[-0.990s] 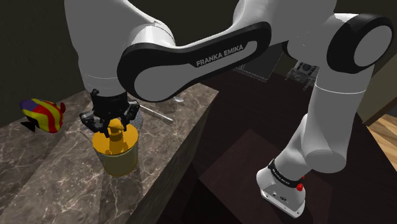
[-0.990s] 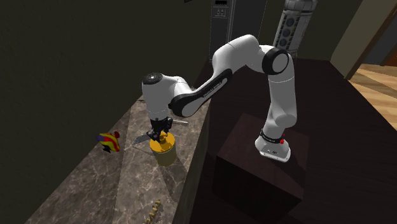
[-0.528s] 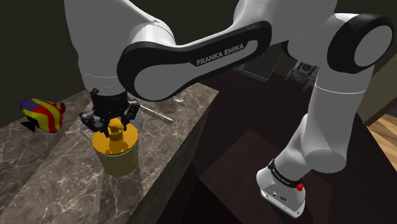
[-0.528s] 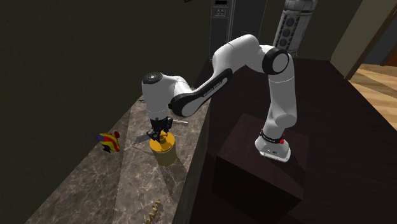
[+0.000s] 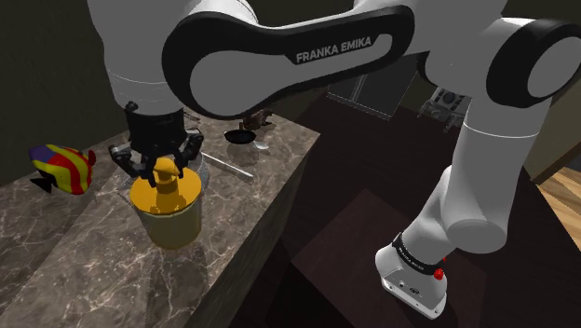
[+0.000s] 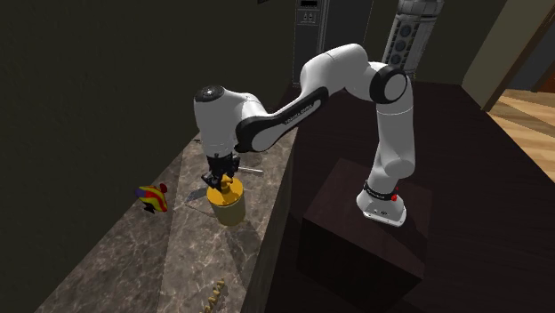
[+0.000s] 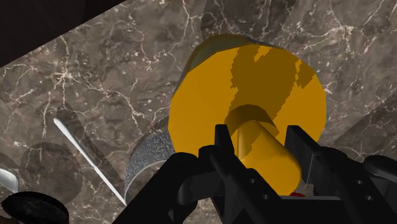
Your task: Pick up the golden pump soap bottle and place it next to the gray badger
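The golden pump soap bottle (image 5: 168, 216) hangs upright just above the brown marble counter (image 5: 65, 270), at about the middle of its width. My gripper (image 5: 160, 169) comes down from above and is shut on the bottle's pump head. In the wrist view the two black fingers clasp the golden pump neck, with the gripper (image 7: 261, 137) over the bottle's round top (image 7: 254, 89). The second exterior view shows the bottle (image 6: 229, 207) under the gripper (image 6: 220, 181). A small dark object (image 5: 249, 128) sits at the counter's far end; I cannot tell whether it is the badger.
A red, yellow and blue striped fish toy (image 5: 63, 168) lies at the shoulder view's left. A thin white rod (image 5: 228, 167) lies behind the bottle. The counter's edge (image 5: 270, 224) drops to a dark floor on the shoulder view's right. A small golden item (image 6: 215, 293) lies farther along the counter.
The gripper has risen with the bottle held in it, so the bottle stands higher than before. The arm's forearm has swung upward.
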Action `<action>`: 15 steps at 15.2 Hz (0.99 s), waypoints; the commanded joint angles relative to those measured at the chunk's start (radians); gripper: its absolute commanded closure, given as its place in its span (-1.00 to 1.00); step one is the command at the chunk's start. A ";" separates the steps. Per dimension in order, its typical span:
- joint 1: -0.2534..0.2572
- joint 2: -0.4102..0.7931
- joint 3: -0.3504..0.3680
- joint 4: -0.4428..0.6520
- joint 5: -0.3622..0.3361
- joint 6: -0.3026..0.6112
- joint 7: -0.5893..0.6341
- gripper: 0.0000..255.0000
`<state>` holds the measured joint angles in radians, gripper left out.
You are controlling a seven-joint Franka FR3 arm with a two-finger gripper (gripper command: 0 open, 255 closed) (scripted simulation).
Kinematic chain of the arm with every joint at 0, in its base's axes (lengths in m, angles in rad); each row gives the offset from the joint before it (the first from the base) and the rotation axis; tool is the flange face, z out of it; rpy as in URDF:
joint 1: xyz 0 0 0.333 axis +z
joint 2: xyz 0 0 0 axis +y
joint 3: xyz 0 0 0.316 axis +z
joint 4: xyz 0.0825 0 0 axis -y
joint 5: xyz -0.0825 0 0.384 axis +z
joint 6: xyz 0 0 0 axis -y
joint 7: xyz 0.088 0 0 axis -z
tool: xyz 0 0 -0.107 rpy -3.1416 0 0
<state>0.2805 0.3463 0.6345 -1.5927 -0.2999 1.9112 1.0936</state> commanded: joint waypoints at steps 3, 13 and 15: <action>0.002 -0.009 0.004 0.042 0.009 -0.048 -0.009 1.00; 0.020 -0.008 0.009 0.179 0.014 -0.182 -0.026 1.00; 0.025 -0.004 0.010 0.212 0.013 -0.210 -0.028 1.00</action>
<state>0.3061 0.3445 0.6444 -1.3941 -0.2886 1.7149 1.0694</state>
